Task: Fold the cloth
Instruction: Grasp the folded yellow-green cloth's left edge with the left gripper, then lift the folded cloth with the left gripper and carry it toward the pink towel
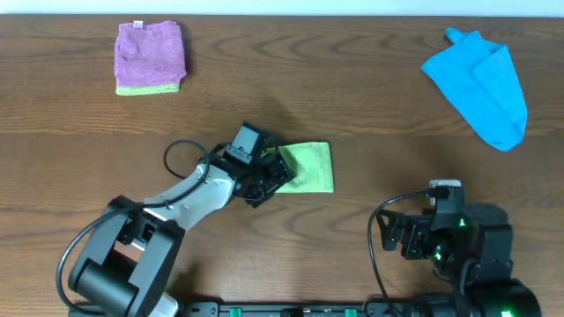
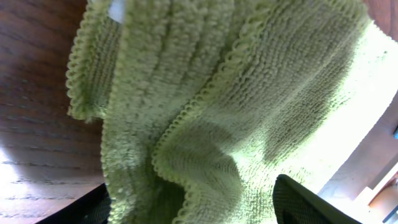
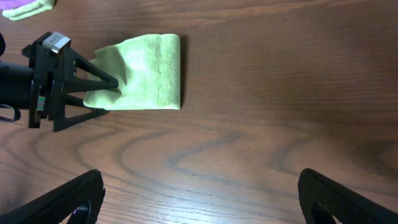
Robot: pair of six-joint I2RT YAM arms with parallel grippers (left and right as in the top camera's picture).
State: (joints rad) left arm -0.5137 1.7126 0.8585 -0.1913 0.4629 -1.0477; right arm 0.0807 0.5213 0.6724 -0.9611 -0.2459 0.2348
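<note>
Two dark fingers of the left gripper (image 1: 278, 173) straddle one edge of the light yellow-green terry microfibre cloth (image 1: 310, 165), the jaws still part open around a bunched, slightly lifted fold. Just beyond the fingertips the rest of the cloth lies folded flat on the brown wooden table (image 1: 352, 88). The right gripper (image 1: 398, 234) sits well apart from the cloth, jaws spread wide and holding nothing. A purple folded cloth with a lime edge (image 1: 150, 57) lies well beyond the left gripper, and a crumpled bright blue cloth (image 1: 478, 84) well beyond the right gripper.
</note>
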